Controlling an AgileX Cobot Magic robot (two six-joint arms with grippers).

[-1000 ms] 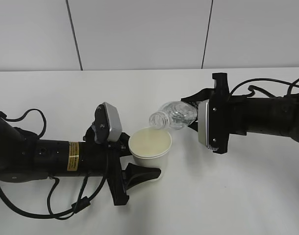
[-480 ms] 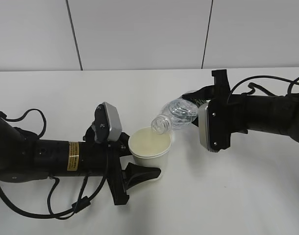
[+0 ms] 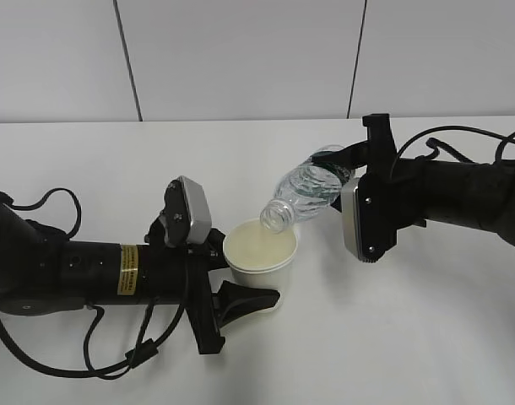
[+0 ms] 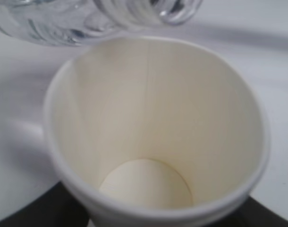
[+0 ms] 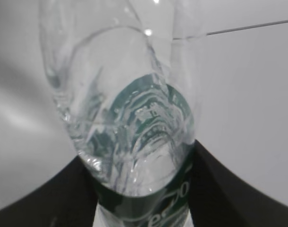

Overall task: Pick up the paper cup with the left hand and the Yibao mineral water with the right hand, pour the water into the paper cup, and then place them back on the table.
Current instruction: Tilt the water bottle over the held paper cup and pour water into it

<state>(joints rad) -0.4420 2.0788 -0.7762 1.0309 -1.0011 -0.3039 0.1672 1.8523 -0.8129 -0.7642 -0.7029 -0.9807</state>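
White and bare, the bench (image 3: 409, 337) runs back to a pale panelled wall (image 3: 241, 59) with two dark seams.

On the left side of the exterior view, the left hand (image 3: 241, 283) holds the cup (image 3: 259, 251) by its lower body. One black finger (image 3: 249, 302) shows in front of the cup's base and the other is hidden behind it, so the hand is closed to the cup's width. The cup stands upright with its mouth open to the top. The left wrist view looks straight into it: cream walls, a round bottom, and no pool of water that I can make out. Whether the cup's base touches the bench or hangs just above it cannot be told.

From the right, the right hand (image 3: 346, 173) grips the bottle (image 3: 304, 192) around its lower body, near the green label seen in the right wrist view (image 5: 148, 208). Black fingers flank the bottle on both sides there, closed to its width. The bottle is tilted neck-down toward the left. Its open mouth (image 3: 274, 217) sits just above the far rim of the cup, very close to it or touching. Some water shows inside the clear body. No stream can be made out between mouth and cup.
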